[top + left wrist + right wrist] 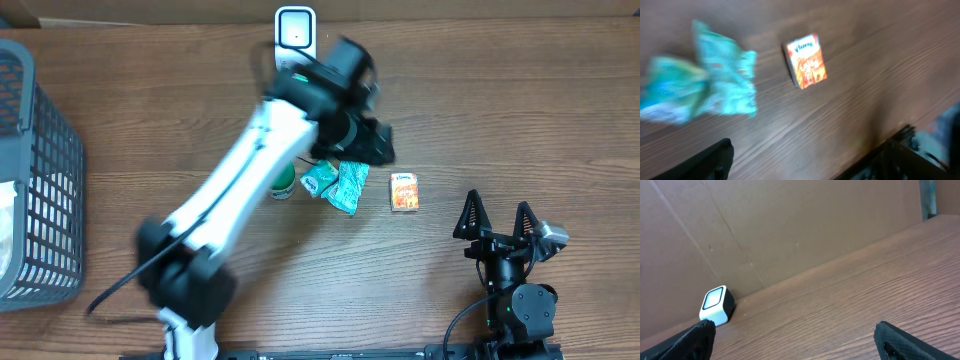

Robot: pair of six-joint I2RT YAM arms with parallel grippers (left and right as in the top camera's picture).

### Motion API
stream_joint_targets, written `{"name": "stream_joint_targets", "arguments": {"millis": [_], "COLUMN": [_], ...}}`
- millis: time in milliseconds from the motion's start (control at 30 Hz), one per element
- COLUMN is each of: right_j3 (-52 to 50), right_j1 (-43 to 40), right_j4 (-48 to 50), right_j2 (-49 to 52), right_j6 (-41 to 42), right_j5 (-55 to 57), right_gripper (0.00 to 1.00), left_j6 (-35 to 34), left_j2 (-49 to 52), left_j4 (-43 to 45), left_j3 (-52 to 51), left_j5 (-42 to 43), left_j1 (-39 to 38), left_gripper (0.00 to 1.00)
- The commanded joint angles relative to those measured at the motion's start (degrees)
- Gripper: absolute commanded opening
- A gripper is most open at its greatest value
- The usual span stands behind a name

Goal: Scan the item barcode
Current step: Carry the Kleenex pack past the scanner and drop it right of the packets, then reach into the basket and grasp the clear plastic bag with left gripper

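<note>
- Brown wood-grain table (pixel 520 100) carries everything; a brown cardboard wall (pixel 790 225) stands along its far edge.
- At the middle of that far edge, against the wall, stands a white block-shaped barcode scanner (pixel 294 28) with a dark-framed window.
- A small orange cardboard box (pixel 404 191) lies flat near the table's middle, printed face up, with nothing touching it.
- Just to its left lie crumpled teal plastic packets (pixel 340 183), bunched together and apart from the box.
- Left of the packets, a green-and-white round item (pixel 283 185) is partly hidden under the arm; I cannot tell what it is.
- The white left arm (pixel 250 170) reaches diagonally from the near edge towards the scanner, blurred in the overhead view.
- The left gripper (pixel 810 155) hangs above the table near the packets and the box. Its dark fingers (pixel 710 162) are spread wide with nothing between them, and bare wood shows in the gap.
- The right gripper (pixel 497 203) sits at the near right corner, well apart from the items. Its jaws are splayed wide and hold nothing, and they point towards the far wall.
- A dark grey plastic mesh basket (pixel 40 170) stands at the left edge.
</note>
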Motion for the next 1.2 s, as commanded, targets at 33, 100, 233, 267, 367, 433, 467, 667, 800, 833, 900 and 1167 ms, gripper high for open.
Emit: {"name": "stream_joint_targets", "arguments": {"millis": [33,100,233,267,367,433,467,667,800,833,900,1167], "right_j3": [-0.6,-0.6,-0.6,-0.6,-0.6,-0.6,-0.6,-0.6,-0.6,-0.6,-0.6,-0.6], "right_j1": [0.4,0.4,0.4,0.4,0.4,0.4,0.4,0.4,0.4,0.4,0.4,0.4], "right_j4": [0.3,0.3,0.3,0.3,0.3,0.3,0.3,0.3,0.3,0.3,0.3,0.3], "right_j2": [-0.5,-0.5,-0.5,-0.5,-0.5,-0.5,-0.5,-0.5,-0.5,-0.5,-0.5,-0.5], "right_j6": [-0.5,-0.5,-0.5,-0.5,-0.5,-0.5,-0.5,-0.5,-0.5,-0.5,-0.5,-0.5], "right_j5": [0.8,0.8,0.8,0.8,0.8,0.8,0.8,0.8,0.8,0.8,0.8,0.8], "right_gripper": [1.0,1.0,1.0,1.0,1.0,1.0,1.0,1.0,1.0,1.0,1.0,1.0], "left_j6": [4.2,4.2,4.2,4.2,3.9,2.6,2.3,2.0,2.0,2.0,2.0,3.8], "left_j2": [-11.2,-14.1,-19.4,-20.7,-23.7,-25.1,-25.6,-25.7,-24.3,-23.7,-22.1,-15.6], "left_j4": [-6.7,-10.1,-14.3,-14.7,-15.4,-15.4,-15.1,-12.1,-12.4,-12.5,-12.5,-7.6], "left_j3": [8.8,11.3,14.3,14.3,14.3,14.3,14.3,13.8,11.3,10.3,7.5,-1.0], "left_j5": [-6.1,-8.1,-8.1,-7.6,-6.3,-5.9,-5.2,-1.1,-8.8,-10.4,-13.2,-19.7], "left_j1": [9.4,14.7,28.1,31.9,43.8,51.3,55.1,73.8,80.1,80.9,82.2,87.3], "left_gripper": [0.87,0.88,0.9,0.91,0.94,0.96,0.97,0.97,0.98,0.97,0.98,0.98]}}
